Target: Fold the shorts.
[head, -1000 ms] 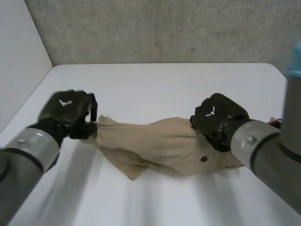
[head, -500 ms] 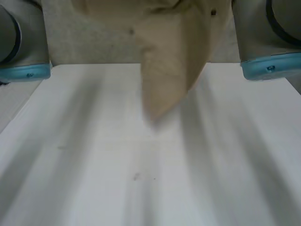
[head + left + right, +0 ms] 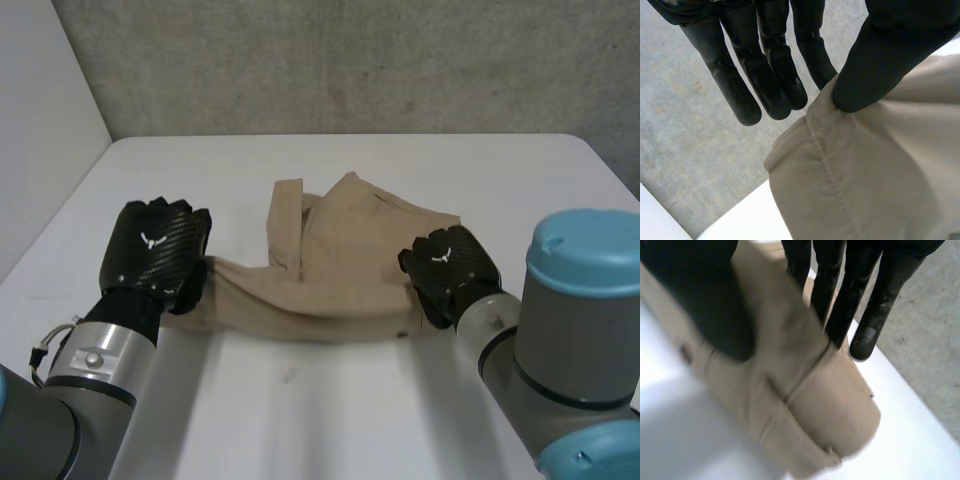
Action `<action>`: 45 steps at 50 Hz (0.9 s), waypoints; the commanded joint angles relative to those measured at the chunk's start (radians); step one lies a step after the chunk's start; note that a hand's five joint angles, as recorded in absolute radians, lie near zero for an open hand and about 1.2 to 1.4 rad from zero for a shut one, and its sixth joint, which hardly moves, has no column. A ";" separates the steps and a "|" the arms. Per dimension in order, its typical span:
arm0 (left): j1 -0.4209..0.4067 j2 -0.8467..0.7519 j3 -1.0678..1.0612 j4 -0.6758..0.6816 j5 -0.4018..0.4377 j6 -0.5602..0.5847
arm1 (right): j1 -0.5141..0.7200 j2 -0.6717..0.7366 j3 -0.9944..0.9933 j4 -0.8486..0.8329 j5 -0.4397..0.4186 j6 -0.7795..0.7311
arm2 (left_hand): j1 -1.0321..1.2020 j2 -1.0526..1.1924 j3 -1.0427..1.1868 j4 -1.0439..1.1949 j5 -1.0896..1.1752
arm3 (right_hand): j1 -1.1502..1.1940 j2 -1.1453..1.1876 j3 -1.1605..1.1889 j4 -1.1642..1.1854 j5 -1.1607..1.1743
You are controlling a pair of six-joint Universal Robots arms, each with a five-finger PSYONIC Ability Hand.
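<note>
Left hand point(image 3: 155, 255) and right hand point(image 3: 448, 272) hide ends of the shorts point(image 3: 345, 262).

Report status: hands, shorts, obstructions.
Left hand pinching one end of the shorts, right hand pinching the other. Shorts rumpled on table. Nothing in the way.

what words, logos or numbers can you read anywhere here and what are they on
No words or numbers can be read anywhere.
Back of the left hand: a small white emblem, a mark with no letters.
Back of the right hand: a matching white emblem, no letters.
On the shorts: no label or print to be seen.
</note>
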 commanded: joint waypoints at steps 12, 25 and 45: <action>0.042 0.030 0.016 -0.043 0.000 -0.017 | -0.244 -0.057 0.136 0.055 -0.199 0.300 | 0.265 0.198 0.204 0.195 0.262 | -0.138 -0.326 -0.350 -0.350 -0.318; 0.040 0.041 0.025 -0.067 0.000 -0.017 | -0.245 -0.166 0.129 0.078 -0.202 0.205 | 0.265 0.198 0.204 0.195 0.262 | 0.595 0.407 0.383 0.384 0.415; 0.058 0.443 0.482 -0.443 -0.002 -0.025 | -0.248 -0.396 -0.526 0.512 -0.185 0.014 | 0.265 0.198 0.204 0.195 0.262 | 0.595 0.407 0.383 0.384 0.415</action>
